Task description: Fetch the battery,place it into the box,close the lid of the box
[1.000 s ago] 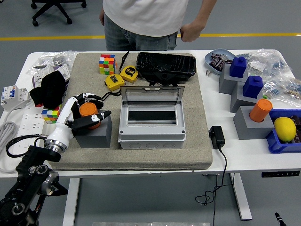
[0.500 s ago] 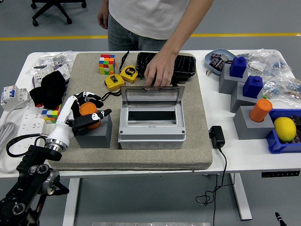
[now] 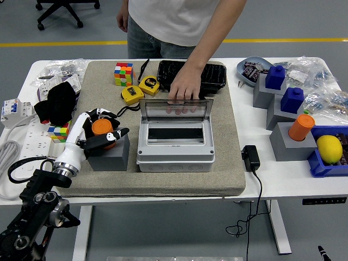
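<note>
Gripping upright orange battery (image 3: 101, 128) on grey block (image 3: 110, 155), left hand (image 3: 98, 130) curled round it, person's hand (image 3: 185, 87) on box lid (image 3: 175, 111).

Here's the robot's left arm (image 3: 32, 215): black jointed metal links with round silver-rimmed hubs low down, then a glossy white tapered forearm (image 3: 74, 145). The black five-fingered left hand (image 3: 102, 132) shows small white marks on its finger joints. Opposite, the person wears a white shirt (image 3: 176, 19) and blue jeans (image 3: 142, 43), with a bare forearm (image 3: 213, 38).
</note>
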Tool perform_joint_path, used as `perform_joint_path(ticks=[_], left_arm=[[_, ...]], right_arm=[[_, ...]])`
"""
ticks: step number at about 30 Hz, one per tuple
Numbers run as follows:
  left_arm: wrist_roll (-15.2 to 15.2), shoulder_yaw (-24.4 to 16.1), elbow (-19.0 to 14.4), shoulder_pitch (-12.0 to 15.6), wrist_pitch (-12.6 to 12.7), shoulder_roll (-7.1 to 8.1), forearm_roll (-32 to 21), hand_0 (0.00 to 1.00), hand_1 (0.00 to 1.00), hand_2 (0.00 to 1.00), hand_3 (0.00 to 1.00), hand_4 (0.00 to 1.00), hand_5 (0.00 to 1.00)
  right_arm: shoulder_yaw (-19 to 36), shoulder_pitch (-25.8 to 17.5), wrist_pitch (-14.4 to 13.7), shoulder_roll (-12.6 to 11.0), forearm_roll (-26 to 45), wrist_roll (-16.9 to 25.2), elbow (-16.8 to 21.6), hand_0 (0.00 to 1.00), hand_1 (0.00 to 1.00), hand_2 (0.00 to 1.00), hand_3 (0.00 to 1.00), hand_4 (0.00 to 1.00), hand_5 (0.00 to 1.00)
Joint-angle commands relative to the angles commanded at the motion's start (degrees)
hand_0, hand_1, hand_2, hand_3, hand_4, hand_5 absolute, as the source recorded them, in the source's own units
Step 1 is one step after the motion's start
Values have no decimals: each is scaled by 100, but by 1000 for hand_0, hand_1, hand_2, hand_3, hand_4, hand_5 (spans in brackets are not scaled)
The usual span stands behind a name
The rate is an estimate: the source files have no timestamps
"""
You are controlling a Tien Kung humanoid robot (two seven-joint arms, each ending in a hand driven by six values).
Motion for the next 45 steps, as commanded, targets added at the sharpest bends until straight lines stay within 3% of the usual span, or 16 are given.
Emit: perform_joint_path(ticks=[2, 3, 8, 9, 14, 15, 21, 22, 45], left_arm=[[-1, 5, 5, 0, 10, -1, 1, 477, 487, 417, 405, 998, 2], [-2, 7, 6, -1, 16, -1, 3, 341, 451, 374, 373, 998, 2], [-10, 13, 10, -2, 47, -2, 18, 341, 451, 374, 373, 998, 2], [-4, 13, 6, -2, 60, 0, 56, 222, 384, 312, 273, 998, 2], [25, 24, -26, -5, 169, 8, 363, 222, 384, 312, 273, 998, 2], [19, 25, -26, -8, 185, 7, 374, 152, 311, 259, 220, 998, 2], [-10, 24, -21, -21, 323, 4, 476, 152, 311, 259, 220, 998, 2], [-14, 24, -21, -22, 350, 4, 500, 123, 186, 159, 140, 998, 2], [-218, 32, -106, -93, 858, 36, 355, 78, 101, 98, 104, 998, 2]], right_arm=[[7, -3, -1, -1, -7, -3, 0, 866, 827, 774, 789, 998, 998], [1, -5, -1, -2, -4, -3, 0, 866, 827, 774, 789, 998, 998], [1, -12, -2, -3, -1, -4, 0, 866, 827, 774, 789, 998, 998], [5, -10, -3, -3, -2, -4, 0, 867, 827, 774, 789, 998, 998], [12, -8, -5, 0, 1, -2, 0, 867, 827, 774, 789, 998, 998], [13, -7, -5, 0, 1, -2, 0, 866, 827, 774, 789, 998, 998], [7, 2, -7, -3, 10, -1, 0, 866, 827, 774, 789, 998, 998], [11, 2, -8, -3, 8, -1, 0, 867, 827, 774, 789, 998, 998], [4, -2, -3, -4, 21, 3, 0, 867, 826, 774, 789, 998, 998]])
